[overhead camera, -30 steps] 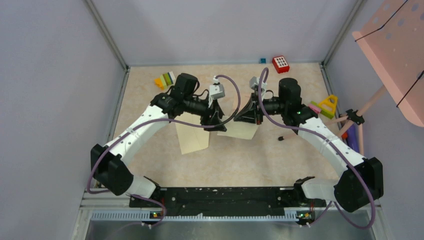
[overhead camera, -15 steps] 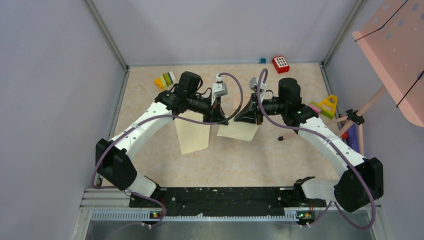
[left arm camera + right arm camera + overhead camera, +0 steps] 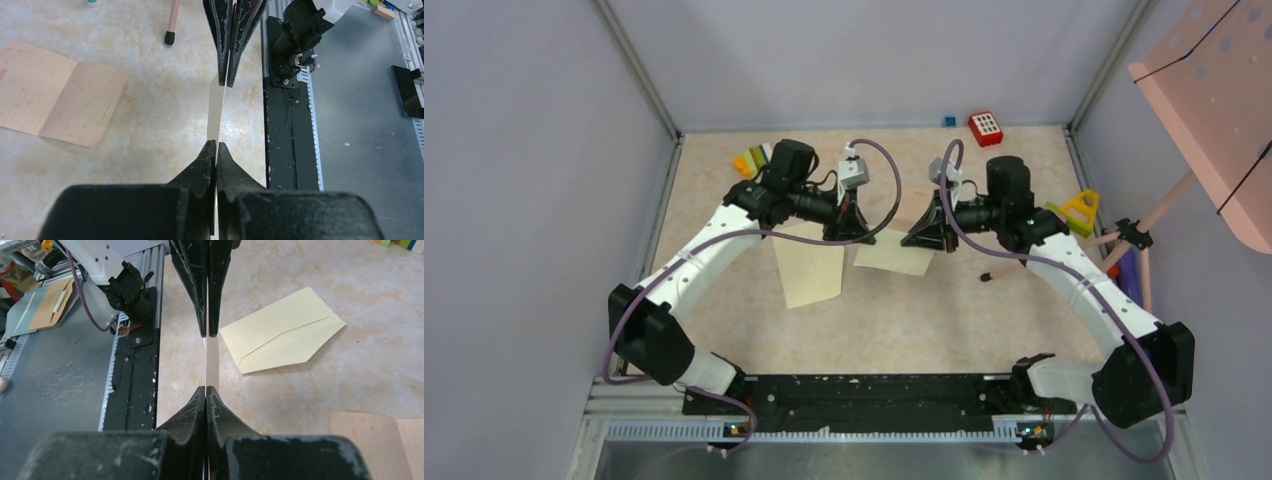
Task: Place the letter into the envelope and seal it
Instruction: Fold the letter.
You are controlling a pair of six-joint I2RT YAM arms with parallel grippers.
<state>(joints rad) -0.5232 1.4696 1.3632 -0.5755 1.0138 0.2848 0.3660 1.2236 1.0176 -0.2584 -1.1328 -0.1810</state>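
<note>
The letter (image 3: 892, 258), a thin pale sheet, hangs between my two grippers. Both wrist views show it only edge-on (image 3: 218, 117) (image 3: 210, 362). My left gripper (image 3: 859, 238) (image 3: 216, 145) is shut on its left end. My right gripper (image 3: 912, 240) (image 3: 206, 388) is shut on its right end. The two grippers face each other tip to tip, a short way apart. The envelope (image 3: 282, 335) is pale yellow with a pointed flap. It lies flat on the table beside and below the left gripper, partly under the left arm (image 3: 809, 278).
A tan lined sheet (image 3: 60, 107) (image 3: 380, 440), creased down the middle, lies on the table near the right gripper. A pink stick with a black tip (image 3: 986, 275) lies to the right. Toy blocks (image 3: 754, 160) (image 3: 985, 127) (image 3: 1079, 210) line the back, and the black base rail (image 3: 864, 390) runs along the near edge.
My left gripper was open a second ago and has shut on the letter's free end. Both grippers have stayed nearly in place.
</note>
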